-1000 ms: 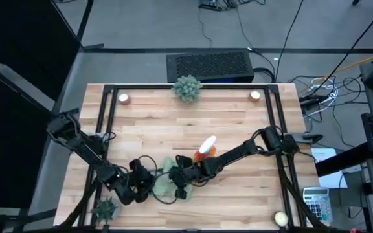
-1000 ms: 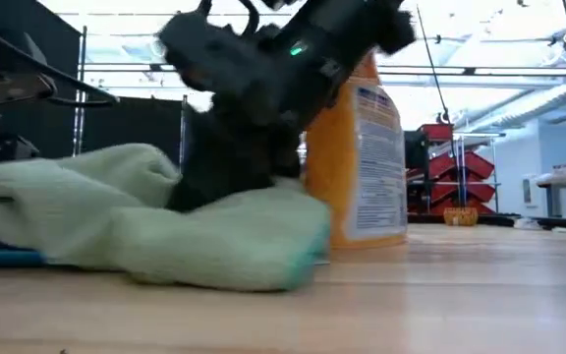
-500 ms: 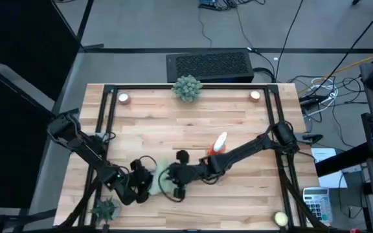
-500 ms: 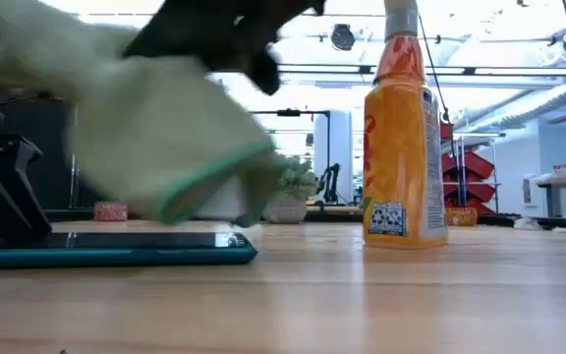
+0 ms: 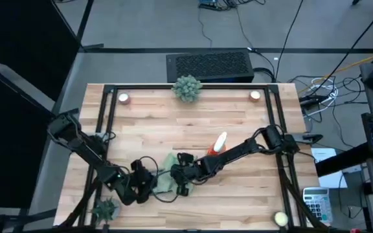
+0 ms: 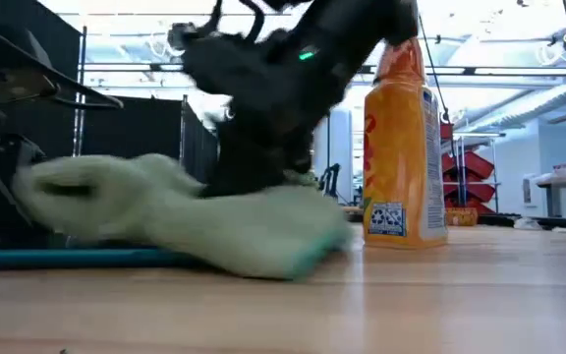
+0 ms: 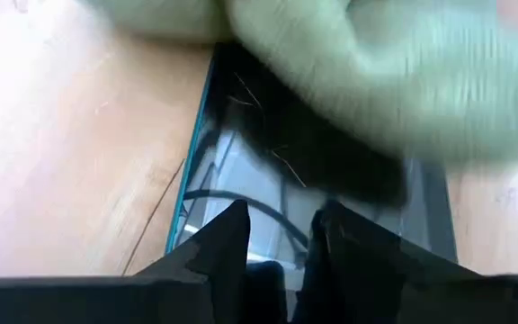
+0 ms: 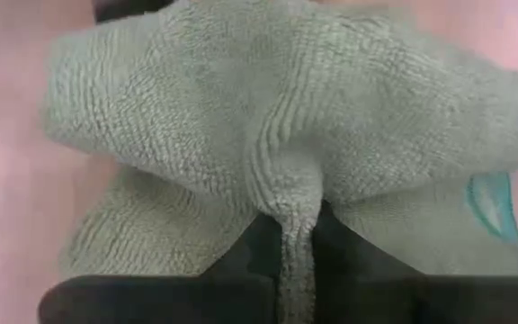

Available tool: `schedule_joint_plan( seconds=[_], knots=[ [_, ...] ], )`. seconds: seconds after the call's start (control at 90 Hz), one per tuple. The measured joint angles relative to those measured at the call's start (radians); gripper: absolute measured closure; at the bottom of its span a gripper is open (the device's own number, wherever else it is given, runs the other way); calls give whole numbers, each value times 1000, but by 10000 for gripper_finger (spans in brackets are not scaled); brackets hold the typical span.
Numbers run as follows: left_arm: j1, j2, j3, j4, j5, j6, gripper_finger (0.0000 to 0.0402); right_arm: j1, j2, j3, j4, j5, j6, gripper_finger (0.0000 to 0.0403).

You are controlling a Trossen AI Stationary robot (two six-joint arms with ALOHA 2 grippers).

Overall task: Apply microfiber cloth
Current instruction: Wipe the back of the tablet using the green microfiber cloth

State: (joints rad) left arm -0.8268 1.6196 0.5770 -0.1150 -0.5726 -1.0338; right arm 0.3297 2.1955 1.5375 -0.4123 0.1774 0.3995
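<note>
The right hand [image 8: 297,236] pinches a fold of the cloth [image 8: 277,135]; the left hand [image 7: 281,236] clamps the tablet [image 7: 268,171]. Best to wipe flat, lightly, staying on the glass.

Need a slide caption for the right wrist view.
Right gripper pinching a fold of the green microfiber cloth between its fingers, cloth spread over the wooden table.

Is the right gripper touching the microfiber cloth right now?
Touching. The right wrist view shows the right gripper shut on a pinched fold of the microfiber cloth, which bunches up between its two dark fingers.
</note>
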Motion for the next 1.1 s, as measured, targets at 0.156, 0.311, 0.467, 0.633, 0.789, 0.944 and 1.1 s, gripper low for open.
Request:
schedule_joint_plan(
  seconds=[0.156, 0.311, 0.467, 0.633, 0.789, 0.944, 1.1],
  knots=[
    [0, 0, 0, -1, 0, 0, 268, 19, -66, -12, -90, -35, -19, 389],
    [0, 0, 0, 2, -1, 0, 268, 30, -121, -8, 203, -31, -91, 389],
    [0, 0, 0, 2, -1, 0, 268, 14, -26, -9, 366, -33, -118, 389],
    [0, 0, 0, 2, -1, 0, 268, 6, 36, -4, 274, -57, -49, 389],
    [0, 0, 0, 1, -1, 1, 268, 16, 28, 2, 103, -86, -24, 389],
    [0, 0, 0, 7, -1, 1, 268, 34, 7, 2, -41, -91, -27, 389],
    [-1, 0, 0, 7, -1, 1, 268, 38, -53, -10, -79, -103, -24, 389]
  ],
)
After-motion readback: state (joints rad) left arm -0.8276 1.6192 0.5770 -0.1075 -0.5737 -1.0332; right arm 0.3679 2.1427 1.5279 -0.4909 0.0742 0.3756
